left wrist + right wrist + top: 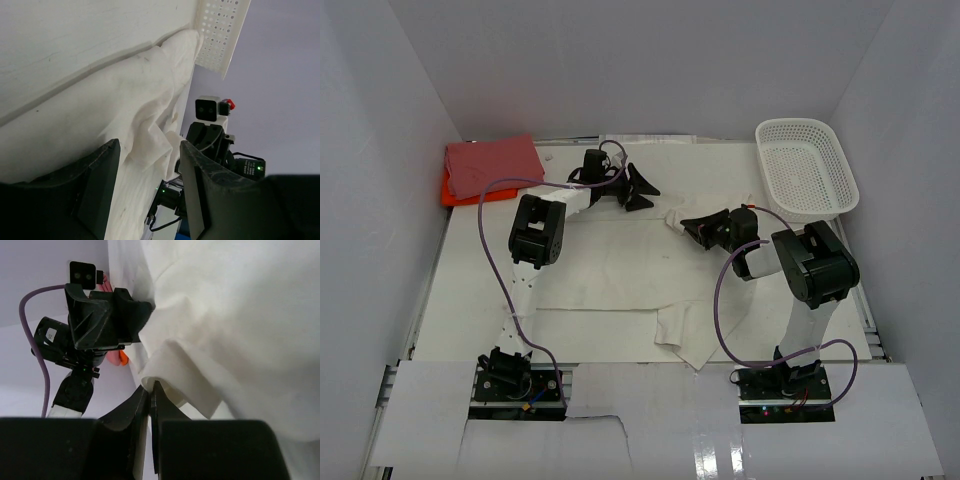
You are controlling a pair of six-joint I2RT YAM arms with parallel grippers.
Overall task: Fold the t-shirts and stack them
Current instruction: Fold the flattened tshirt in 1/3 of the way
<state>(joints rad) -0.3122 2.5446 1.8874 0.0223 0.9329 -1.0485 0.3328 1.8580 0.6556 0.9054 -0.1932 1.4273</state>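
A cream t-shirt lies spread over the middle of the table, with a flap turned over at its front edge. My right gripper is shut on a raised fold at the shirt's back right edge. In the right wrist view the closed jaws pinch that cream fold. My left gripper hovers open at the shirt's back edge, just left of the pinched fold. In the left wrist view its fingers stand apart with bunched cream cloth showing beyond the gap. A folded pink-red t-shirt rests on an orange one at the back left.
A white mesh basket stands at the back right, its rim close to the shirt's far corner. White walls enclose the table on three sides. A purple cable loops beside each arm.
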